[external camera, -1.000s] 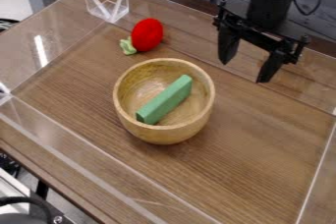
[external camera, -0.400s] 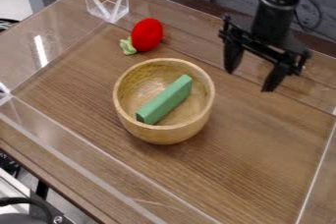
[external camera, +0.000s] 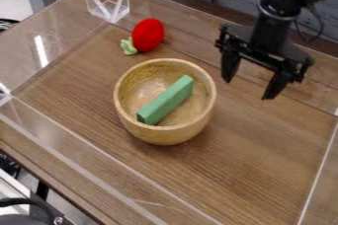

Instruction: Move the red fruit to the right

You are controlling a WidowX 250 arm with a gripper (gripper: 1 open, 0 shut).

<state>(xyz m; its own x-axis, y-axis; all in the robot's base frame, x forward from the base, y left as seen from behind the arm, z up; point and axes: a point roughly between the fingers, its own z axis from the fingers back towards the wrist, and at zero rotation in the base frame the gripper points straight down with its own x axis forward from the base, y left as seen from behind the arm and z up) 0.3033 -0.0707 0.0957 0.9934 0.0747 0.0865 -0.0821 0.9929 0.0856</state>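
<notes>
The wood-grain bench (external camera: 251, 160) carries a round pale wooden bowl (external camera: 132, 115) down and left of the jaws, holding a tilted green rectangular block (external camera: 168, 100); the black arm's gripper (external camera: 254, 79) points straight down above the bench, jaws wide apart, empty; the small bright red strawberry-like fruit (external camera: 148, 33) lies well left of them, beyond the bowl.

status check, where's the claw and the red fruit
Claw open, empty, hanging over the table's right side. Red fruit untouched at back left. Wooden bowl with green block sits between them.
</notes>
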